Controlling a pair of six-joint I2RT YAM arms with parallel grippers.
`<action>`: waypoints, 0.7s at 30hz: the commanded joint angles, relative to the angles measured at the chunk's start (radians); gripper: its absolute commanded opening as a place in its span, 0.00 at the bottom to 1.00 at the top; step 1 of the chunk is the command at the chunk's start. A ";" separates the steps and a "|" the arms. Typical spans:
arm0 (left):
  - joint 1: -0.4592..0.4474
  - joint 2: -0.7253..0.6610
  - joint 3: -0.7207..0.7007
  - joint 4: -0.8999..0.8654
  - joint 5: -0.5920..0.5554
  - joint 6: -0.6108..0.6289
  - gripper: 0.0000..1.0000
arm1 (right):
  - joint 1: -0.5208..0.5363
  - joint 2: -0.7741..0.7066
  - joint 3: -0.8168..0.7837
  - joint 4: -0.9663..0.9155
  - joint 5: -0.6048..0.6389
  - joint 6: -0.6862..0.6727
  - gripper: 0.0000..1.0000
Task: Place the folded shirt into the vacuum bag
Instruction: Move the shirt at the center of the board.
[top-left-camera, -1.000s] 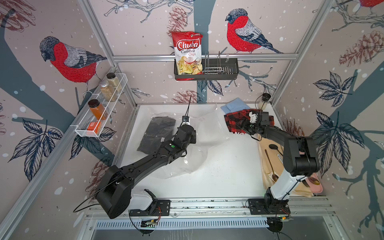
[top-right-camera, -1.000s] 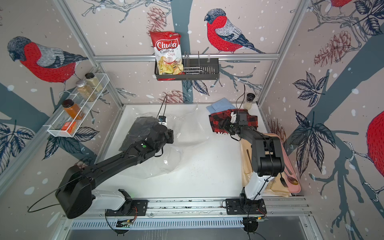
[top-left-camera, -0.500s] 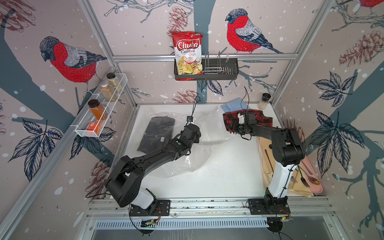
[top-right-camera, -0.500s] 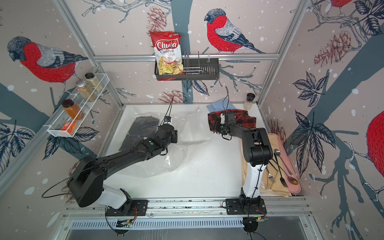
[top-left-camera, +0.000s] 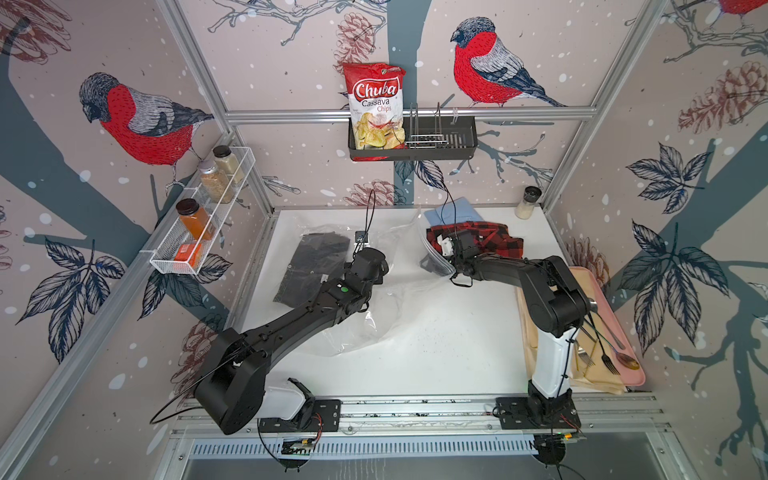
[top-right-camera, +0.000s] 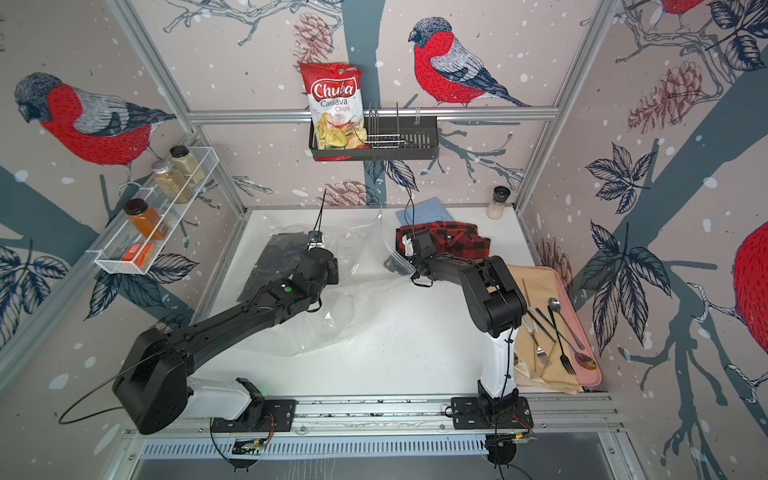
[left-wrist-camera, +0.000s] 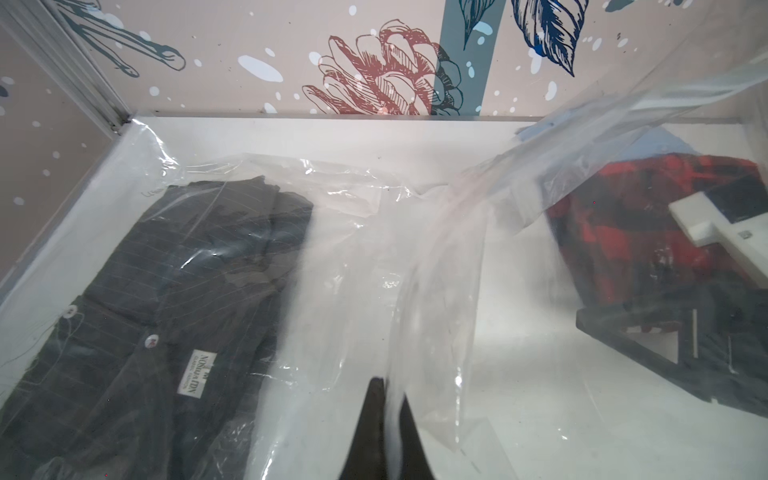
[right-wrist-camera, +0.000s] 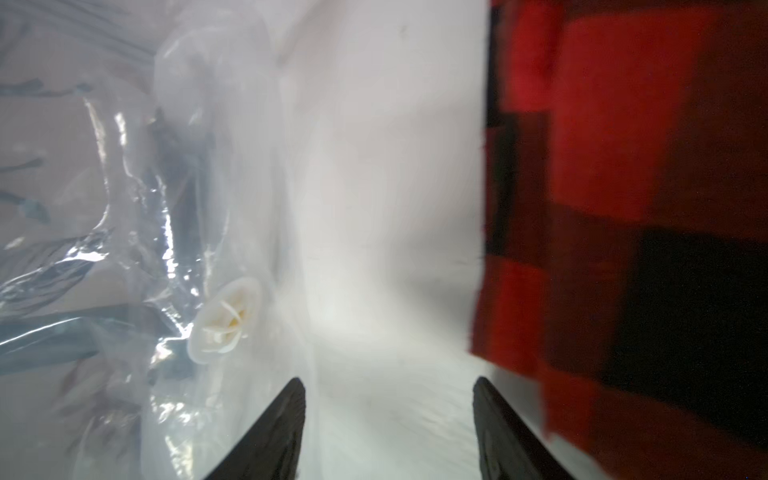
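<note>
R gripper (right-wrist-camera: 386, 384) is spread wide w/ nothing btwn its fingers. Hard off one finger's outer side is the red plaid shirt (right-wrist-camera: 623, 187): close, but the wrist view is too blurred to say if cloth and finger touch. Off the opposite finger is the vacuum bag (right-wrist-camera: 124, 187), its round white valve (right-wrist-camera: 226, 320) near that fingertip. So this gripper sits in the gap btwn shirt and bag, pointing along the shirt's edge, not at it. In both top views the R wrist hangs over the shirt's bag-side end. The shirt's long axis runs side to side, approx. parallel to the back wall, stretching away from the gripper on the side opposite the L arm. A pale blue cloth (top-left-camera: 453, 212) lies just beyond the shirt, toward the back wall. L gripper (left-wrist-camera: 390, 384) is clenched on a fold of bag film, lifting it. A dark striped shirt (left-wrist-camera: 166, 291) lies under the film beside it, prob. already inside. Plaid shirt is well apart from the L gripper, w/ the bag's raised edge btwn them. Judgement: R arm is nearer and free, so the pickup is its job. It must swing sideways onto the near short end, pinch, then drag along the long axis toward the L gripper and into the held-up mouth. Risk: the film sags and blocks entry.
</note>
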 joint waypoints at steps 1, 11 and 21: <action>0.006 -0.034 -0.012 -0.028 -0.052 0.009 0.00 | -0.007 -0.052 0.001 0.029 -0.052 0.046 0.64; 0.028 -0.098 -0.036 -0.055 -0.054 0.015 0.00 | -0.304 -0.286 -0.162 -0.034 -0.022 -0.041 0.65; 0.029 -0.082 -0.031 -0.052 -0.018 0.002 0.00 | -0.450 -0.107 -0.097 -0.109 0.046 -0.145 0.64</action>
